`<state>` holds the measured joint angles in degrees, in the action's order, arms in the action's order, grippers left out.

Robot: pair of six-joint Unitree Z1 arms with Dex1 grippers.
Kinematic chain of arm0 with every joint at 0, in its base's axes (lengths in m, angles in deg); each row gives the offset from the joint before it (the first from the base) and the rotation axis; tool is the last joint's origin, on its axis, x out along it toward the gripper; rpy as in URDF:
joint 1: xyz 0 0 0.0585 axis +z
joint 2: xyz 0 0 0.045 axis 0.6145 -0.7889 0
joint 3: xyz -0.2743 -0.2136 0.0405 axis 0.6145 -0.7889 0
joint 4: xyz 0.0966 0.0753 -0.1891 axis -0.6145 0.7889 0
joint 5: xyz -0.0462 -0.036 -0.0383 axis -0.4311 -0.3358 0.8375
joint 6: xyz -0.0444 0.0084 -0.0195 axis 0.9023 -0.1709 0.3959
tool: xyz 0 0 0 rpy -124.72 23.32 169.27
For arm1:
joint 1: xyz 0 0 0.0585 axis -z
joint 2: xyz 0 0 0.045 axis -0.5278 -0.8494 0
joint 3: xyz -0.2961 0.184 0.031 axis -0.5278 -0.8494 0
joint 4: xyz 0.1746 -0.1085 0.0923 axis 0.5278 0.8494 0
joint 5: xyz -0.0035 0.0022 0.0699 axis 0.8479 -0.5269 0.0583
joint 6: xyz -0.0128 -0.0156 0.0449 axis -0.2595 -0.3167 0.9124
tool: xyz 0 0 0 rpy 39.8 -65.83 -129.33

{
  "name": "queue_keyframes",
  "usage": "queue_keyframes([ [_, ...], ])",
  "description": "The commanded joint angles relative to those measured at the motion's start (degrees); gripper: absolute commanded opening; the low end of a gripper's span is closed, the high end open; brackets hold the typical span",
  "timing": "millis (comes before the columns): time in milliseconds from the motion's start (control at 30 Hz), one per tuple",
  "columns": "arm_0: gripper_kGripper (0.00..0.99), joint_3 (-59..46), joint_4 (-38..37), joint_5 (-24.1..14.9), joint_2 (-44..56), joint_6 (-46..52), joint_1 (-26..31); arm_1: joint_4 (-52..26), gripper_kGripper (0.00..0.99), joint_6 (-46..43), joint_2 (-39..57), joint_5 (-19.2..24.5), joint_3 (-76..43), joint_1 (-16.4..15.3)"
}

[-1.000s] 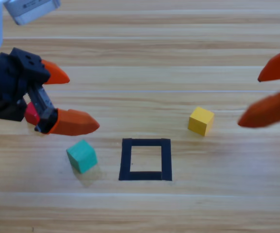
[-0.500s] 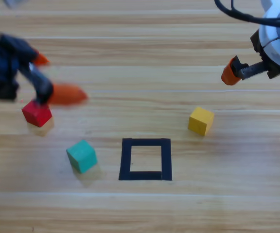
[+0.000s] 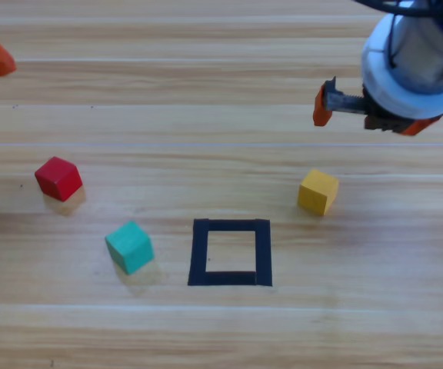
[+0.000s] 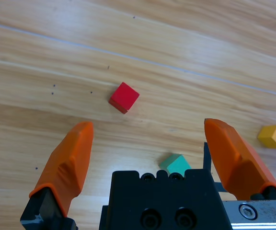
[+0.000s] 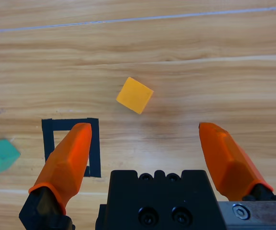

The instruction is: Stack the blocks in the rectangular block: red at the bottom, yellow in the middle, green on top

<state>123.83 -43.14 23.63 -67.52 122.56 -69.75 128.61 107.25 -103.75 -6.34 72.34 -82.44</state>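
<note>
Your right gripper [image 5: 140, 139] hangs open above the yellow cube [image 3: 318, 192]; your left gripper [image 4: 147, 139], open, sits far-left.

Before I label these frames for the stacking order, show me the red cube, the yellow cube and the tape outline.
red cube [image 3: 58, 177], high view, its top face.
yellow cube [image 3: 318, 191], high view, its top face.
tape outline [image 3: 200, 252], high view, its left strip.
</note>
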Motion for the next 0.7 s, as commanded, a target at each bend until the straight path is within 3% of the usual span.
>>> queue_keyframes([
  [33, 0.990, 1.5, 3.3, 2.1, -8.4, 0.5, 3.3, 1.0, 0.986, 9.3, -7.1, -1.3, 0.7, -0.7],
  [233, 0.990, 14.6, 15.3, 2.9, -23.8, 0.8, 3.9, 1.2, 0.982, 17.5, -11.2, -5.1, 1.6, 0.3],
  [400, 0.950, 29.2, 25.5, 6.3, -38.4, -3.2, 4.2, 1.2, 0.990, 22.1, -16.1, -7.1, 4.1, 0.7],
  [700, 0.939, 28.6, 24.3, 9.0, -34.1, -1.1, 5.0, 1.2, 0.988, 24.9, -21.9, -7.4, 7.9, 2.2],
])
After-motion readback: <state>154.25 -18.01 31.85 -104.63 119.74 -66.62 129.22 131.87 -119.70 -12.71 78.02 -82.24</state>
